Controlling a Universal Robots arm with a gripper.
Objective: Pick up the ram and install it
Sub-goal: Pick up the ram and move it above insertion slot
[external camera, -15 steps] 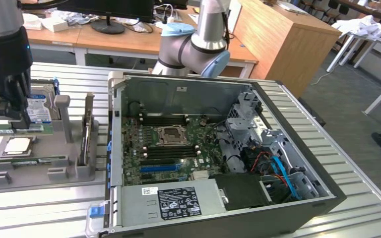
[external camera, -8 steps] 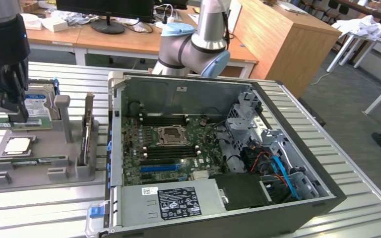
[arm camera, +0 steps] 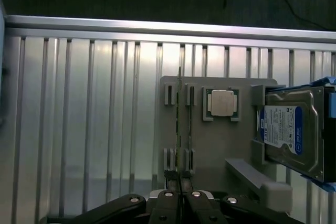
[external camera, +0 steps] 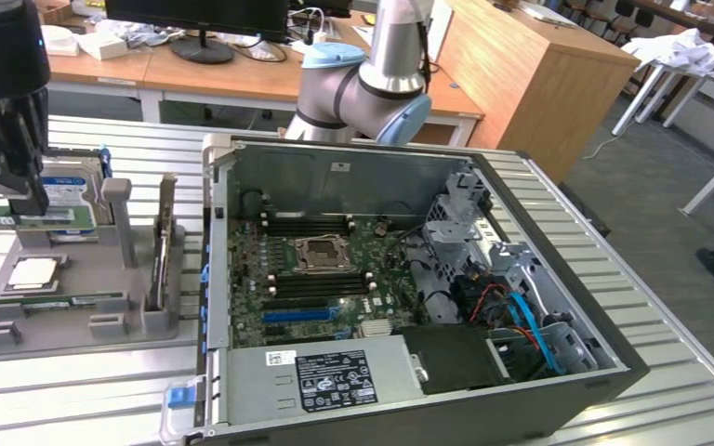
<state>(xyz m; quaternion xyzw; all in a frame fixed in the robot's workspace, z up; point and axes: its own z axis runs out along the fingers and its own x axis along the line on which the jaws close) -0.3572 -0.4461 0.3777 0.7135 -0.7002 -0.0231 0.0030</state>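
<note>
The pincer (arm camera: 179,196) is closed tight on the middle of the ram (arm camera: 179,129), which shows edge-on over the grey holder (arm camera: 220,145) on the slatted surface (arm camera: 105,119), well above its slot. The open computer (external camera: 394,279) stands beside the holder.

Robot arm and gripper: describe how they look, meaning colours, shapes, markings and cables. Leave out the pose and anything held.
The arm is a round silver-grey tube with bulky grey joints, each closed by a light blue cap. The gripper is black and built from flat linked bars joined by shiny round silver pins. In the exterior view its body is a dark, boxy block. I can make out no markings on either.
</note>
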